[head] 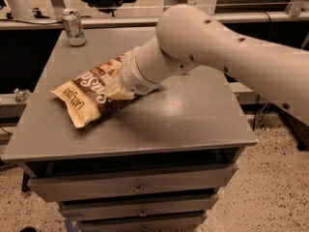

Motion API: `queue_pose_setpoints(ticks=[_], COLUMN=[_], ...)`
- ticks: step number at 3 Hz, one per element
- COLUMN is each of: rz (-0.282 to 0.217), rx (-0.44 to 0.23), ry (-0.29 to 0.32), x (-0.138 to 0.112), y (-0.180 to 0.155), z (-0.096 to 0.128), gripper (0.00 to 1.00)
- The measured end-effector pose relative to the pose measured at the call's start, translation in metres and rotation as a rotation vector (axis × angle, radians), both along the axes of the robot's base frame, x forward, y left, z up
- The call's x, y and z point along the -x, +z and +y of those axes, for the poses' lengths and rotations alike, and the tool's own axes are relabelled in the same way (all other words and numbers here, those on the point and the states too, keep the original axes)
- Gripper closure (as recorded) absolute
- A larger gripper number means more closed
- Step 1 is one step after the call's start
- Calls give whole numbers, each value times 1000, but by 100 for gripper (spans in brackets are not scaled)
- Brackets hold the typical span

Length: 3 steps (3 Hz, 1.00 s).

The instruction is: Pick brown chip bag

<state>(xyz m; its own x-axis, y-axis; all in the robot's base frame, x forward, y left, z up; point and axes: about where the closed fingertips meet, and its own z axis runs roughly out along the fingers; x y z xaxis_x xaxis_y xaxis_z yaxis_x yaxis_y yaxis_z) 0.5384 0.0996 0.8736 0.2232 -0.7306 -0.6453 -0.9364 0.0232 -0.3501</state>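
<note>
My end effector [116, 88] pressed into brown chip bag [87, 96], left-centre on desk [188, 115]; whether it grips, cannot tell; reach looks done, lift apparently not yet made

The white arm [231, 52] is reaching in from the right and sloping down to the left, wrist [137, 74] leading (the claw [112, 88] is sitting low at its tip, largely hidden).
</note>
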Motion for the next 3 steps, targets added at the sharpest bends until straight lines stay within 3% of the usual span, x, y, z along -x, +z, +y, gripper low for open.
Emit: queue_pose_setpoints(ticks=[3], rz=[-57], rx=[-120], ry=[-29], x=[-16], y=[79], z=[14], gripper=[100])
